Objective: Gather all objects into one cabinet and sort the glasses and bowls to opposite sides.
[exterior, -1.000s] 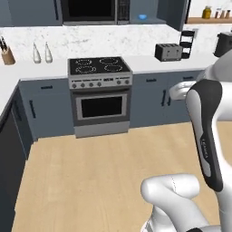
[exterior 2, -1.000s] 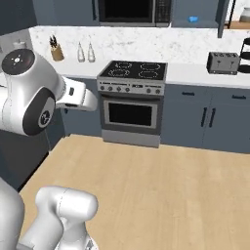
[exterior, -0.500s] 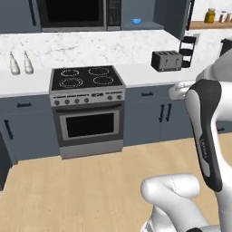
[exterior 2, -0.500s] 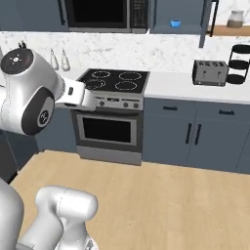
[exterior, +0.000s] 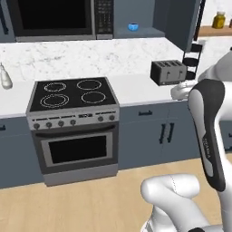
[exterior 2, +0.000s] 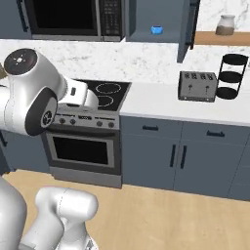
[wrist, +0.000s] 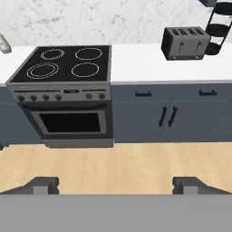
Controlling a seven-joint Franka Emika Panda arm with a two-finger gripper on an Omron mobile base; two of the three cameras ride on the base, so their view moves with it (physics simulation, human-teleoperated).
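The claw (wrist: 115,183) stands wide open and empty, tips over bare floor; beyond it the stove (exterior: 72,97) and toaster (exterior 2: 197,86) sit on the bench (exterior 2: 161,102); farthest, a blue cup (exterior 2: 156,30) rests in the open cabinet (exterior 2: 154,36); judged best: roll nearer and square up before raising the arm.
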